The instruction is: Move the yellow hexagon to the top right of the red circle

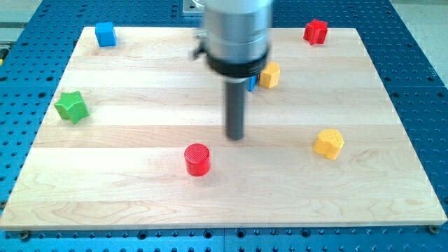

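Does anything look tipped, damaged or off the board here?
Nothing stands out. All blocks sit flat on the board; a blue block is mostly hidden behind the rod. My tip touches none.

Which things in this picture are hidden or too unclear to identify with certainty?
- Camera view: a blue block shows only as a sliver behind my rod; its shape cannot be told.
- Camera view: the yellow block near the view's top is partly covered by the arm's housing.
- Camera view: the arm's upper body is blurred and cut off by the top edge.
- Camera view: my tip shows, above and right of the red circle; contact with the board is unclear.
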Available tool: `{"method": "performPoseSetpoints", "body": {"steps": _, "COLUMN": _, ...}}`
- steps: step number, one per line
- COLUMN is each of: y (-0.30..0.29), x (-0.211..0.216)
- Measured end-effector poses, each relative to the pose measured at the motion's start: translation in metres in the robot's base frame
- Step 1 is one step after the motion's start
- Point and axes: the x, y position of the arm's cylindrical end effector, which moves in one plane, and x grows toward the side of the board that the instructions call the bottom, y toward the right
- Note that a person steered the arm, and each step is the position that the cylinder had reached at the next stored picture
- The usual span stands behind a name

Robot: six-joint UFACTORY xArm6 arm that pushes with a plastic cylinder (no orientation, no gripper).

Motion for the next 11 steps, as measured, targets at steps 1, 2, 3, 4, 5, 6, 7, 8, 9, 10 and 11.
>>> {"method": "performPoseSetpoints", "body": {"steps": 1, "y": 0.092, "x": -0.064}}
{"method": "performPoseSetpoints", "body": {"steps": 2, "y": 0.118, "x": -0.113}}
{"method": "performPoseSetpoints", "body": {"steps": 3, "y": 0.097, "x": -0.143}}
{"method": "performPoseSetpoints", "body": {"steps": 4, "y": 0.064, "x": -0.147}}
{"method": "performPoseSetpoints", "body": {"steps": 5, "y": 0.052, "x": -0.068}}
{"method": "performPoseSetpoints", "body": {"steps": 6, "y": 0.052, "x": -0.025}}
{"method": "performPoseSetpoints", "body": {"steps": 7, "y": 0.066, "x": -0.07}}
{"method": "performPoseSetpoints", "body": {"steps": 8, "y": 0.026, "x": -0.082}}
{"method": "performPoseSetpoints", "body": {"steps": 9, "y": 0.0, "x": -0.046}}
{"method": "performPoseSetpoints", "body": {"steps": 10, "y": -0.025, "x": 0.0}}
{"method": "performPoseSetpoints", "body": {"steps": 11, "y": -0.039, "x": -0.039}}
